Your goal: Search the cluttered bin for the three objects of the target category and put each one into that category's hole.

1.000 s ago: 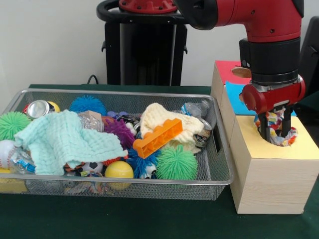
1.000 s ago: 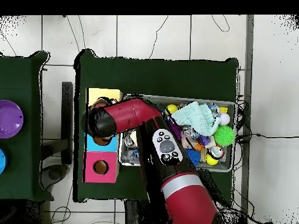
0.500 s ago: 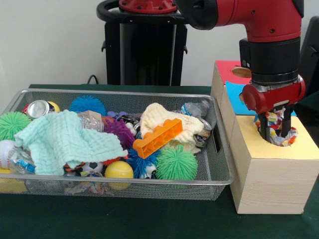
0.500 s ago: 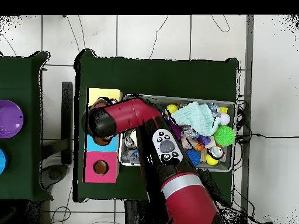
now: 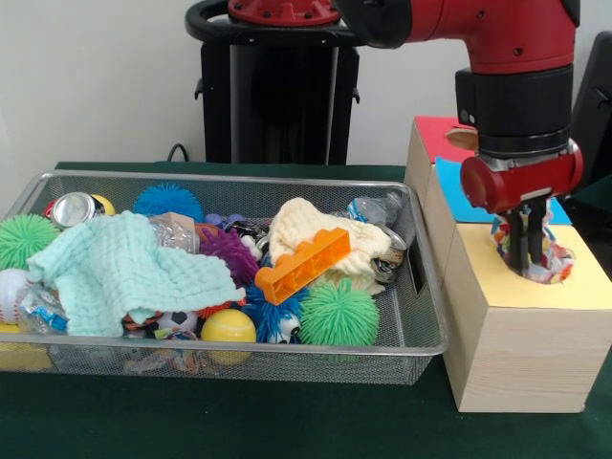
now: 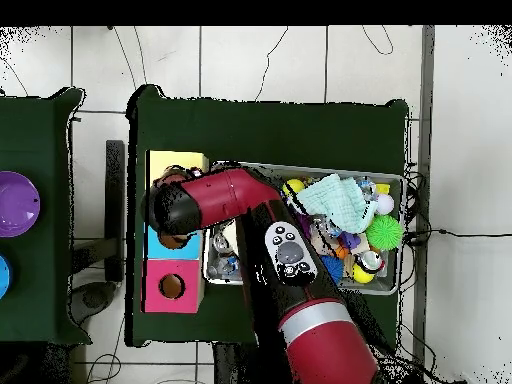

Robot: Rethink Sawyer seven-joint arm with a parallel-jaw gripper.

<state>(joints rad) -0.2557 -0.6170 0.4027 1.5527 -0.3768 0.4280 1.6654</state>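
**Gripper at the yellow hole**

We see a green-clothed table point(image 5: 287, 421) on pale tiled floor point(image 6: 260, 60). The gripper point(image 5: 528, 251) hangs over the wooden box's point(image 5: 516, 354) yellow hole, jaws narrow, a crinkled multicoloured wrapper point(image 5: 553, 260) around them; whether they pinch it we cannot tell. The mesh bin point(image 5: 421, 316) beside holds cloths and spiky balls.

Gripper point(image 5: 527, 260) over the yellow panel's hole point(image 5: 535, 265), fingers close together, colourful wrapper point(image 5: 553, 256) inside

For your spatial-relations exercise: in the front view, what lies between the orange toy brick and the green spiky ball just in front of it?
In the front view, a cream knitted cloth lies between the orange toy brick and the green spiky ball; the brick rests on that cloth.
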